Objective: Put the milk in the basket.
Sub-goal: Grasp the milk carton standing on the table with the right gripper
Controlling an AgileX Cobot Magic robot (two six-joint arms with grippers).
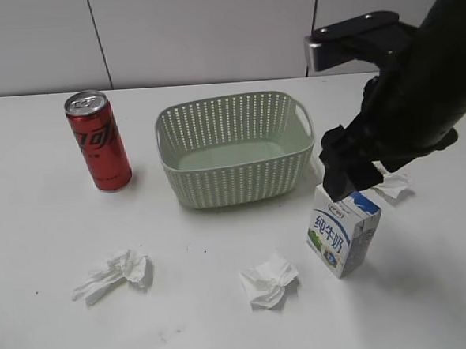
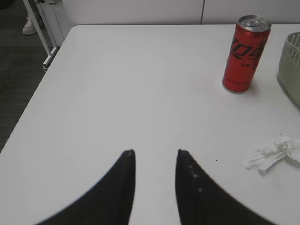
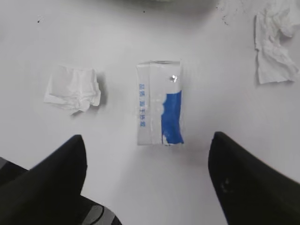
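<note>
right wrist view, right gripper point(image 3: 145, 180) spread wide above upright milk point(image 3: 159, 108), basket point(image 1: 235, 148) nearby, left gripper point(image 2: 154, 157) apart

Blue Chinese characters "纯牛奶" run down the front of the milk carton point(image 1: 343, 235). Black script on the red can point(image 1: 98, 141) is illegible; carton-top print in right wrist view too small to read.

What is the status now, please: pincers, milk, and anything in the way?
Right pincer open above milk, not gripping. Left pincer open, idle. Milk upright beside empty basket. Crumpled tissue nearby, path clear.
</note>
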